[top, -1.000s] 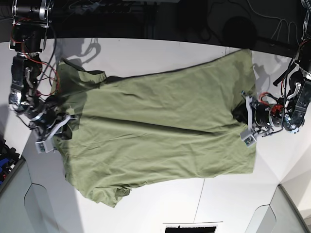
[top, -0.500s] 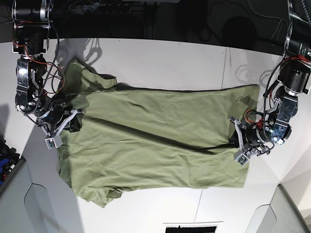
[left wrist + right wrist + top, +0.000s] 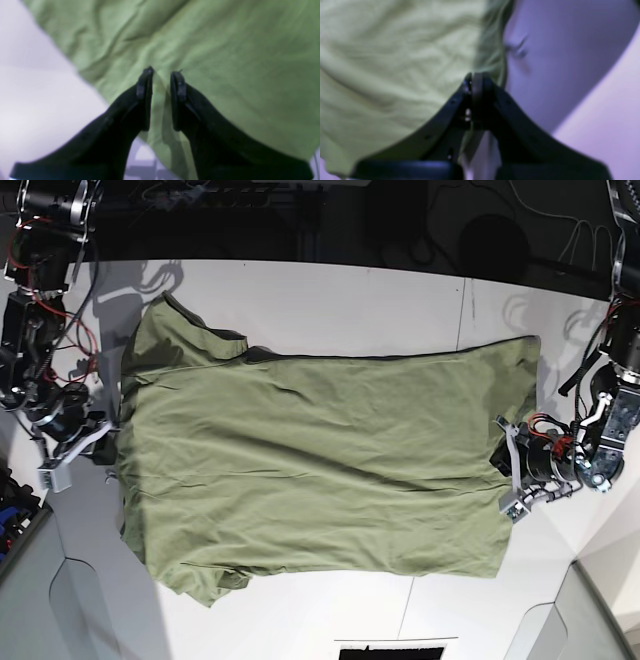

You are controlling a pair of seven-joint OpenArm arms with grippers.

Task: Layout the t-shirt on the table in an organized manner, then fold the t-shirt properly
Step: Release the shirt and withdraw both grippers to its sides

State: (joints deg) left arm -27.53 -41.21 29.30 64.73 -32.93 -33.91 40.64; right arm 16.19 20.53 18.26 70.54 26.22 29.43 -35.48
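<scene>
The olive green t-shirt [image 3: 320, 470] lies spread across the white table [image 3: 330, 300], hem toward the view's right and sleeves toward the left. My left gripper [image 3: 511, 469] sits at the hem's edge. In the left wrist view, my left gripper [image 3: 161, 75] is part open over a fold of the t-shirt [image 3: 225, 50] that runs between its black fingers. My right gripper [image 3: 100, 442] is at the shirt's opposite edge. Close up, the right gripper [image 3: 473, 77] is shut and empty beside the t-shirt's rim, above the table [image 3: 570, 75].
Dark equipment and cables [image 3: 300, 220] run along the table's far edge. Grey bins sit at the lower left [image 3: 30, 600] and lower right [image 3: 590, 620] corners. A thin seam line [image 3: 464, 305] crosses the table, and a dark slot [image 3: 390, 650] sits at the near edge.
Both arms have drawn apart. The long diagonal fold across the middle has flattened out, and the hem edge still lies on the table.
</scene>
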